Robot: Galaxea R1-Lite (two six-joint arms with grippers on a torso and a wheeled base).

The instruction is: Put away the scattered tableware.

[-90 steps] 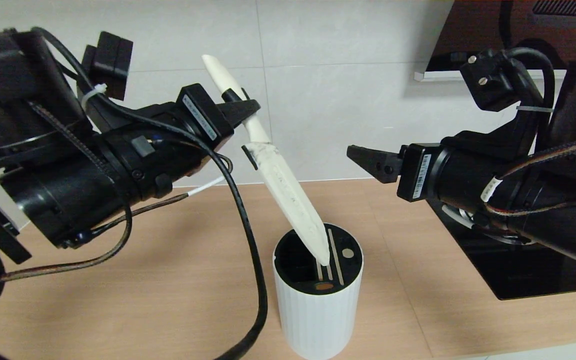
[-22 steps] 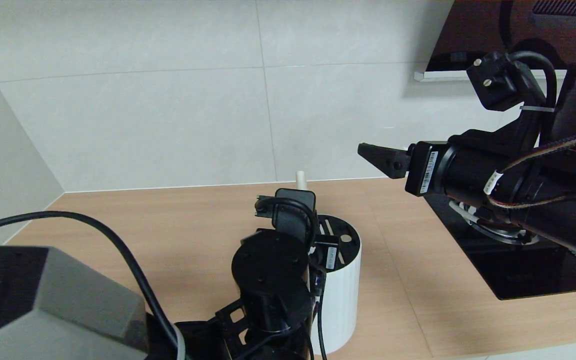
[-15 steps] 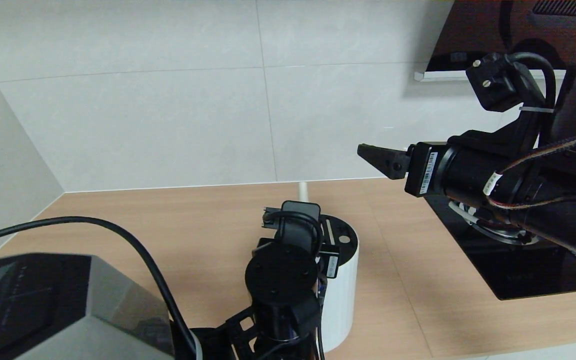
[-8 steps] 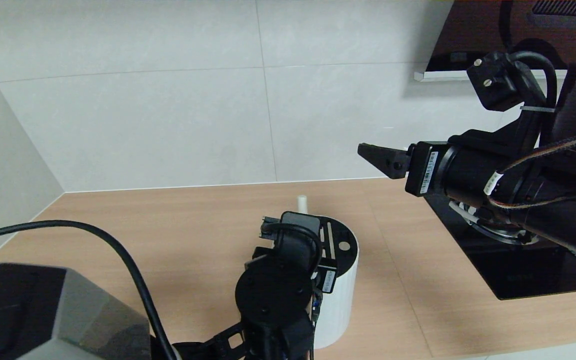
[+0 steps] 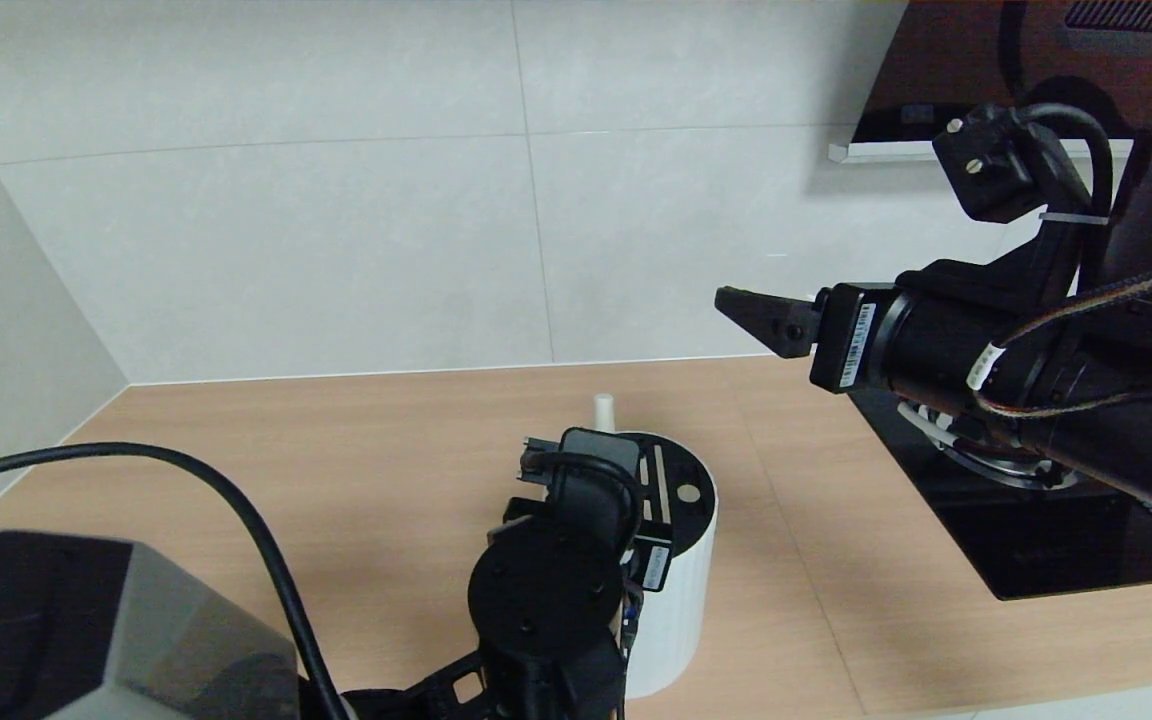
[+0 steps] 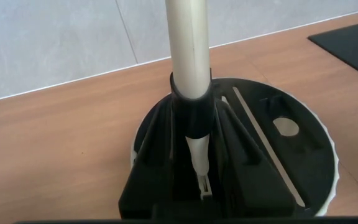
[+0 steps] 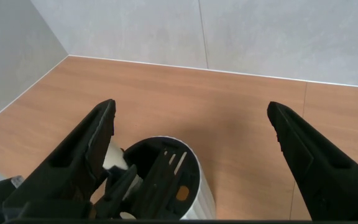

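Left pincer (image 6: 190, 115) pinches the white knife (image 6: 189, 43), its blade sunk upright in the slotted holder (image 6: 291, 149).

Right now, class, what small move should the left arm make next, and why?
Probably open the left fingers and let go. The knife stands upright in the holder, with just its handle showing above the slotted top, and the fingers are clamped on that handle, so it seems to be seated.

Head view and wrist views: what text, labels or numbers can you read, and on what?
right wrist sticker: barcode-like stripes, print too small to read.
left wrist sticker: too small to read.
knife holder and knife: no print visible.
Nothing legible anywhere.
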